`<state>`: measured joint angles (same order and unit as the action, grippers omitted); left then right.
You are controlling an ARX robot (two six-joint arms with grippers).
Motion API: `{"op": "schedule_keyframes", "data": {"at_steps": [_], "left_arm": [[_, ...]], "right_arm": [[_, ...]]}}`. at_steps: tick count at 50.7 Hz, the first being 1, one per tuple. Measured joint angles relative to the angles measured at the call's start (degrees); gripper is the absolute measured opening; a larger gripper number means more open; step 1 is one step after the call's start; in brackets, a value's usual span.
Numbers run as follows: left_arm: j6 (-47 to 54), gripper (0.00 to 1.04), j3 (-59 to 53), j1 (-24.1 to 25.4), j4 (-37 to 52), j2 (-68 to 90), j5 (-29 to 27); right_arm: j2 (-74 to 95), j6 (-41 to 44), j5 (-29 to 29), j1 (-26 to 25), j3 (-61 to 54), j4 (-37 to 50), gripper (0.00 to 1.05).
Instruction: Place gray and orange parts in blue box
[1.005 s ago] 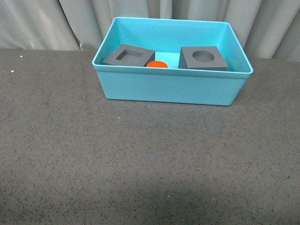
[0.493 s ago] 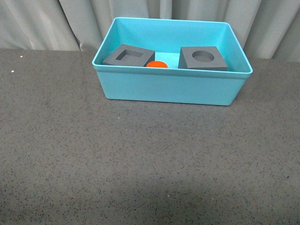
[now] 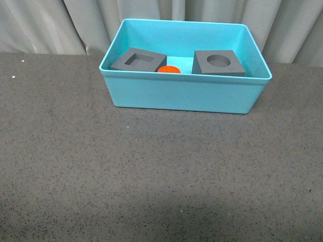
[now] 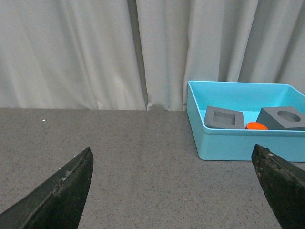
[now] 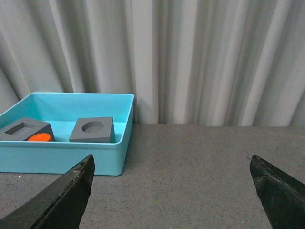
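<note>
The blue box (image 3: 184,93) sits toward the far edge of the dark speckled desk (image 3: 151,171), close to the pale pleated curtain (image 3: 45,25) hanging behind it. All three parts are inside it: the gray cube with the square recess (image 3: 139,60) lies at the left end, turned at a slight angle, the gray cube with the round recess (image 3: 218,62) lies at the right end, and the orange cylinder (image 3: 169,69) stands between them, just beside the square-recess cube, with only its top showing above the near wall. Neither arm appears from the front. From the left wrist, the left end effector (image 4: 181,191) shows its two dark fingers spread wide apart with nothing between them, well back from the box. The right end effector (image 5: 174,191) is likewise spread wide and empty, over bare desk off to the box's right.
</note>
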<state>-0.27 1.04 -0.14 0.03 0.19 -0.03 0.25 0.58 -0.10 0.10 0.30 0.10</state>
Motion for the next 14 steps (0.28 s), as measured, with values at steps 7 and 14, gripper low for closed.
{"op": "schedule_keyframes", "data": {"at_steps": [7, 14], "left_arm": [[0.0, 0.98, 0.0, 0.0, 0.0, 0.0, 0.0], [0.0, 0.98, 0.0, 0.0, 0.0, 0.0, 0.0]], "right_arm": [[0.0, 0.0, 0.0, 0.0, 0.0, 0.0, 0.95], [0.0, 0.0, 0.0, 0.0, 0.0, 0.0, 0.95]]}}
